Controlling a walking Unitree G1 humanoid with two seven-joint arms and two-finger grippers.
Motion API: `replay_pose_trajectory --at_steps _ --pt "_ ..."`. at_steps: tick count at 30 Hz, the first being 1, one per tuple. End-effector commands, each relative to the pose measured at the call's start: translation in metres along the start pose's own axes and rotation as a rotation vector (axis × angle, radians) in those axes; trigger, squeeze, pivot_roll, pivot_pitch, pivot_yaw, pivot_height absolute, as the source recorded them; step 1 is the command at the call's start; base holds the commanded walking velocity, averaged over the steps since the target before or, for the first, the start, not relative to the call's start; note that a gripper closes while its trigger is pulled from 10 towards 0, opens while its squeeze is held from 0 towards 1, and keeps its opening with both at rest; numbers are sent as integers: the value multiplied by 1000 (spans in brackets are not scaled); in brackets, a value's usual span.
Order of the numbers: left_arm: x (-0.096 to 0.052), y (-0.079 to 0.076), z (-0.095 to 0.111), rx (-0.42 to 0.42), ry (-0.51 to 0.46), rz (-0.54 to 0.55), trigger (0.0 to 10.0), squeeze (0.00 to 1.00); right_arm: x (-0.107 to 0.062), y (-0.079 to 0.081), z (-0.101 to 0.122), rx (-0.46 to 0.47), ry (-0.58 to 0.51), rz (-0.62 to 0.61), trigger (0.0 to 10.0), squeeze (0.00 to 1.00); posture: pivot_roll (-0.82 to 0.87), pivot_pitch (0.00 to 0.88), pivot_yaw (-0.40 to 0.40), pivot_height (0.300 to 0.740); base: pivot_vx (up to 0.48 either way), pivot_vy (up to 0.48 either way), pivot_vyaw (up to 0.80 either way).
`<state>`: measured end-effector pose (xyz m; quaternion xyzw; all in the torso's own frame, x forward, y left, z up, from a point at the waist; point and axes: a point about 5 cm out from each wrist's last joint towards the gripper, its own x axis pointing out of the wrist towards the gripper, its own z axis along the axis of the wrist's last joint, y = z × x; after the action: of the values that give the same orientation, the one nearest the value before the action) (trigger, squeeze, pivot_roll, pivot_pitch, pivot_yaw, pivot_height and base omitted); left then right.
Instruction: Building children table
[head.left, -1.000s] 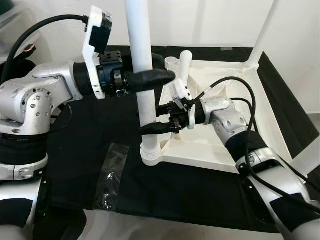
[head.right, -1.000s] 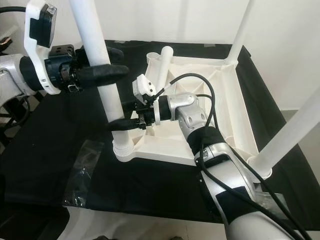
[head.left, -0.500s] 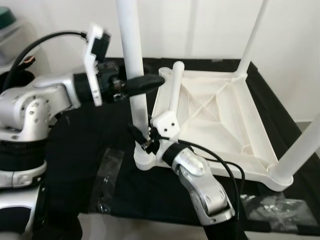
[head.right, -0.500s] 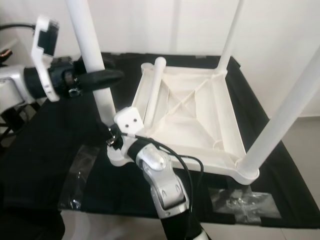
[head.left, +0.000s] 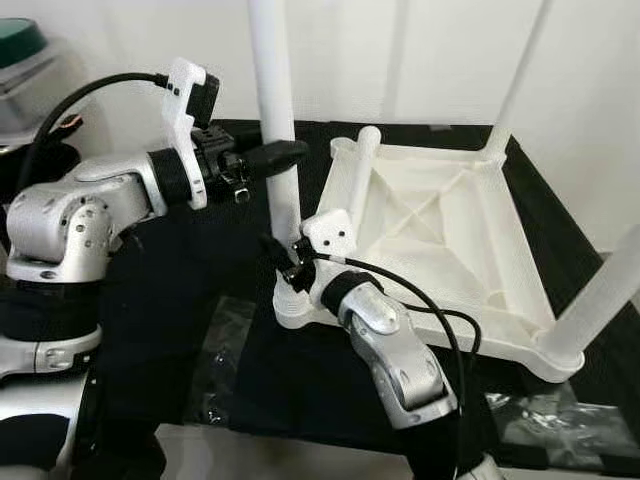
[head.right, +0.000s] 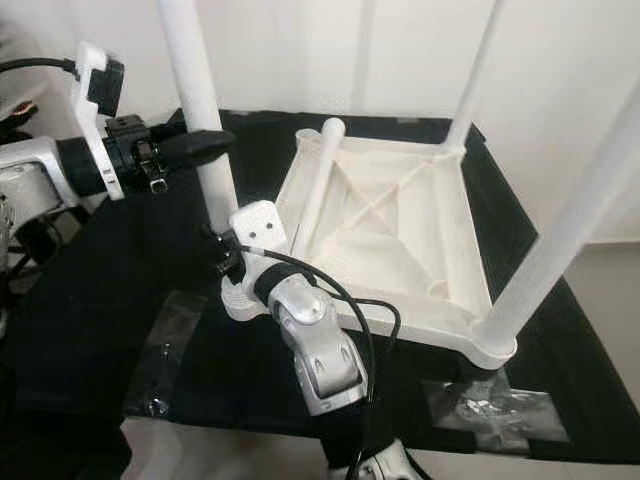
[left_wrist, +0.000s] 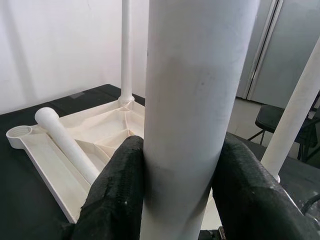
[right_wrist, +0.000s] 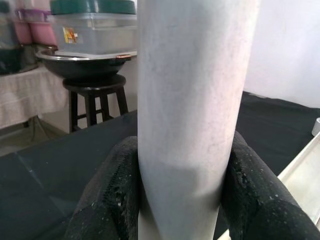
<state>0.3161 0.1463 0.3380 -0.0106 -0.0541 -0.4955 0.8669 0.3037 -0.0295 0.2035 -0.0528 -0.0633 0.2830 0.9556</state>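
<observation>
Right claw (head.left: 283, 262) has dropped to the leg's (head.left: 277, 120) base; left claw (head.left: 285, 156) pinches it higher, at the upturned table's (head.left: 430, 215) near-left corner socket. Uneven twisting could cross-thread it.

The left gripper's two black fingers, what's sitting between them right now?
The upright white table leg fills the gap between the left gripper fingers; the left wrist view shows both pads pressed against its sides, nothing else in between.

Black cloth (head.left: 180, 330) bearing upturned tabletop (head.left: 440, 240)
</observation>
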Motion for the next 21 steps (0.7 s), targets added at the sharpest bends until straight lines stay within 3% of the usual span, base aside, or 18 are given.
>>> replay_pose_trajectory --at_steps 1,3,4,5,7,8,10,11,14,18,19,20,21 --pt "6 -5 -3 -27 15 -28 0 0 -3 -4 -6 -32 57 -53 1843 0 23 86 18 740 0 0 0" --pt "6 -5 -2 -25 14 -28 0 0 -2 -4 -3 -27 45 -37 1843 0 23 86 18 740 0 0 0" --pt "7 -5 -2 -23 13 -28 0 0 0 -3 1 -24 21 10 10000 0 25 85 20 740 0 0 0" --pt "7 -6 -2 -19 14 -33 0 0 3 -8 8 -46 -20 86 10000 608 25 84 19 740 0 0 0" --pt "7 -7 -2 -16 15 -36 0 0 5 -11 14 -65 -46 136 10000 608 25 84 18 740 0 0 0" --pt "8 -9 -2 -12 13 -46 0 0 10 -24 22 -77 -72 219 10000 1000 25 83 16 740 0 0 0" --pt "8 -12 -2 -8 10 -63 0 0 15 -48 34 -118 -88 280 10000 1000 27 83 16 740 0 0 0" --pt "8 -12 -2 -8 10 -63 0 0 15 -48 34 -118 -88 280 10000 1000 27 83 16 740 0 0 0" --pt "8 -18 -4 -1 9 -91 0 0 19 -71 42 -186 -67 332 10000 1000 35 86 10 740 0 0 0" --pt "6 -24 -7 -3 6 -125 0 0 22 -83 48 -249 -43 389 10000 1000 41 89 9 740 0 0 0" --pt "5 -26 -8 -5 3 -138 0 0 23 -85 50 -253 -39 444 10000 573 43 91 7 740 0 0 0" --pt "3 -30 -9 -8 -4 -160 0 0 23 -86 50 -230 -29 512 10000 0 46 92 7 740 0 0 0" --pt "1 -34 -11 -14 -7 -182 0 0 23 -86 49 -205 -23 579 10000 0 47 94 6 740 0 0 0"
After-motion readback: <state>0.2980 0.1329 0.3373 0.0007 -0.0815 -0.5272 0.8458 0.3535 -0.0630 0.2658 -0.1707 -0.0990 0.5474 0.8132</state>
